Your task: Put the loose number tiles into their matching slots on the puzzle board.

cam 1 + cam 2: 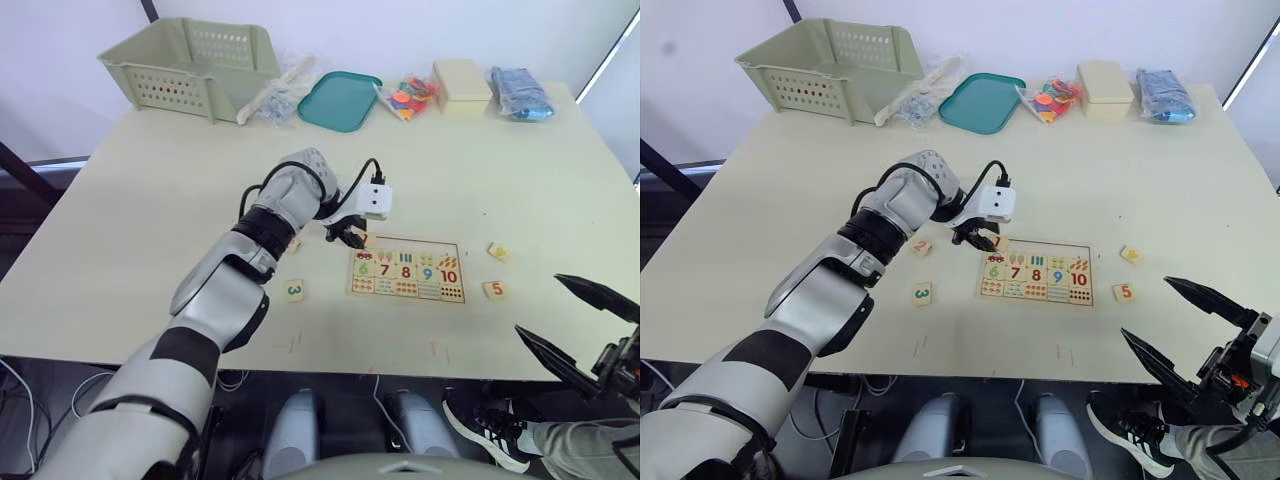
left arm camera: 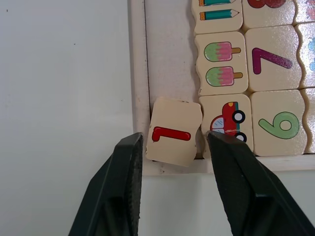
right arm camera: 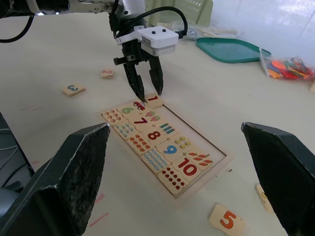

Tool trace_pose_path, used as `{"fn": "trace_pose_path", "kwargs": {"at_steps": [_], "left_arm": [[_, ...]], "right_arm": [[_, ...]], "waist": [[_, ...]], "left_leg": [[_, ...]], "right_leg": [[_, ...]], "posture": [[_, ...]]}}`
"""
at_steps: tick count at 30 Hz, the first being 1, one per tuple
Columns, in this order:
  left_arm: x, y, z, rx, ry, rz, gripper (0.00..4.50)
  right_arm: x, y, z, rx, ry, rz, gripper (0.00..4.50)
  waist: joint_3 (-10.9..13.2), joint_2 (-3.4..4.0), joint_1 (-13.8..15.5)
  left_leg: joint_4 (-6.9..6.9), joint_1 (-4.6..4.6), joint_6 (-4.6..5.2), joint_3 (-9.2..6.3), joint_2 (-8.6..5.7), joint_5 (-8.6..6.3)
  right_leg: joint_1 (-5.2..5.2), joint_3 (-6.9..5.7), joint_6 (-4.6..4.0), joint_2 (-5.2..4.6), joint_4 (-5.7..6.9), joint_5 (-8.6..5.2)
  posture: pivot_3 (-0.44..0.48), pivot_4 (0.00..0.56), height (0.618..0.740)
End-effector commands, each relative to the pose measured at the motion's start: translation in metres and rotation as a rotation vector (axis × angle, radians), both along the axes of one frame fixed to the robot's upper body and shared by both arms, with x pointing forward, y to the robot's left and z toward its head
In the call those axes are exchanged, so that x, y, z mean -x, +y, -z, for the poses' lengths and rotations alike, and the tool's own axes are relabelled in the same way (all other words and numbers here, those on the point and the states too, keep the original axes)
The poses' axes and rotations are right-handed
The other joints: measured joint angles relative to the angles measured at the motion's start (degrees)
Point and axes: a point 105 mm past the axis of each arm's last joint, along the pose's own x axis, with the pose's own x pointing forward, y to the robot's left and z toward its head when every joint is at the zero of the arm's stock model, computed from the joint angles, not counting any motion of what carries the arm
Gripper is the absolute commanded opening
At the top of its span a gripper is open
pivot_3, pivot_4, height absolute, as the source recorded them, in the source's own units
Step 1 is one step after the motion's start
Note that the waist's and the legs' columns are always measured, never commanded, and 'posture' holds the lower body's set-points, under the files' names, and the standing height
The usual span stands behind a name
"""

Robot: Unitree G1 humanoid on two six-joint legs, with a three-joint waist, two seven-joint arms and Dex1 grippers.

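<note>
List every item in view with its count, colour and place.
Puzzle board: one, light wood, table centre.
Tile 1: one, red digit, tilted on the board's corner slot.
Tiles 2, 3: left of board.
Tile 5 and another tile: right of board.
Basket: one, pale green, far left.
Tray: one, teal, far edge.
Box: one, cream, far edge.
Left claw: open, around tile 1.
Right claw: open, near edge.
</note>
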Motion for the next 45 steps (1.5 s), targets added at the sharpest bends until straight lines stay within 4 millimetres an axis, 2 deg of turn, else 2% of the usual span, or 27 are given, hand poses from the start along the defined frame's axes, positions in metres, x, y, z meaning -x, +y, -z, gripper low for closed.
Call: {"fn": "trace_pose_path", "kwargs": {"at_steps": [1, 5, 9, 14, 20, 23, 26, 34, 45], "left_arm": [[-0.001, 0.005, -0.029, 0.070, -0.005, 0.009, 2.25], [-0.001, 0.019, -0.045, 0.181, 0.030, -0.014, 2.25], [0.001, 0.016, -0.056, 0.346, 0.033, 0.036, 2.25], [-0.009, 0.016, -0.054, 0.422, -0.016, -0.003, 2.25], [-0.015, 0.014, -0.040, 0.426, -0.048, -0.019, 2.25], [-0.017, 0.014, -0.035, 0.417, -0.050, -0.031, 1.39], [-0.019, 0.015, -0.030, 0.401, -0.060, -0.037, 0.04], [-0.021, 0.015, -0.015, 0.333, -0.091, -0.030, 0.04], [-0.020, 0.019, -0.006, 0.282, -0.078, -0.031, 0.04]], "right_arm": [[0.001, 0.003, -0.005, 0.006, -0.037, -0.011, 4.50], [0.001, 0.004, -0.005, 0.005, -0.040, -0.010, 4.50], [0.001, 0.004, -0.004, 0.003, -0.040, -0.009, 4.50], [0.000, 0.004, -0.004, -0.004, -0.041, -0.012, 4.50], [-0.002, 0.004, -0.005, -0.006, -0.042, -0.017, 4.50], [-0.001, 0.005, -0.005, -0.006, -0.040, -0.019, 4.50], [-0.001, 0.005, -0.005, -0.005, -0.038, -0.020, 4.50], [0.001, 0.007, -0.004, -0.009, -0.034, -0.024, 4.50], [0.000, 0.009, -0.003, -0.014, -0.033, -0.024, 4.50]], "waist": [[0.0, 0.01, -0.2], [0.0, 0.02, -0.2], [0.0, 0.02, 0.2], [0.0, 0.02, 0.4], [0.0, 0.02, 0.5], [0.0, 0.02, 0.5], [0.0, 0.02, 0.6], [0.0, 0.02, 0.9], [0.0, 0.02, 1.0]], "left_leg": [[0.00, 0.00, 0.00, 0.00, 0.00, 0.00], [0.00, 0.00, 0.00, -0.01, 0.00, 0.00], [0.02, -0.01, 0.00, -0.02, 0.00, 0.00], [0.06, -0.02, 0.00, -0.02, -0.02, 0.00], [0.06, -0.02, 0.00, -0.02, -0.03, 0.00], [0.06, -0.02, 0.00, -0.02, -0.03, 0.00], [0.06, -0.02, 0.00, -0.02, -0.03, 0.00], [0.06, -0.02, 0.00, -0.01, -0.03, 0.00], [0.06, -0.02, 0.00, 0.00, -0.03, 0.00]], "right_leg": [[0.00, 0.00, 0.00, 0.00, 0.01, 0.00], [-0.01, 0.00, -0.01, 0.01, 0.02, 0.00], [0.00, -0.04, 0.00, -0.03, 0.02, 0.00], [0.01, -0.05, 0.01, -0.04, 0.02, 0.00], [0.01, -0.04, 0.01, -0.04, 0.02, 0.00], [0.01, -0.04, 0.01, -0.04, 0.02, 0.01], [0.01, -0.04, 0.01, -0.03, 0.02, 0.01], [0.01, -0.04, 0.01, -0.04, 0.01, 0.01], [0.01, -0.04, 0.01, -0.04, 0.01, 0.01]], "posture": [[0.000, 0.150, 0.740], [0.000, 0.150, 0.740], [0.000, 0.150, 0.740], [0.000, 0.150, 0.740], [0.000, 0.150, 0.740], [0.000, 0.150, 0.740], [0.000, 0.150, 0.740], [0.000, 0.150, 0.740], [0.000, 0.150, 0.740]]}}
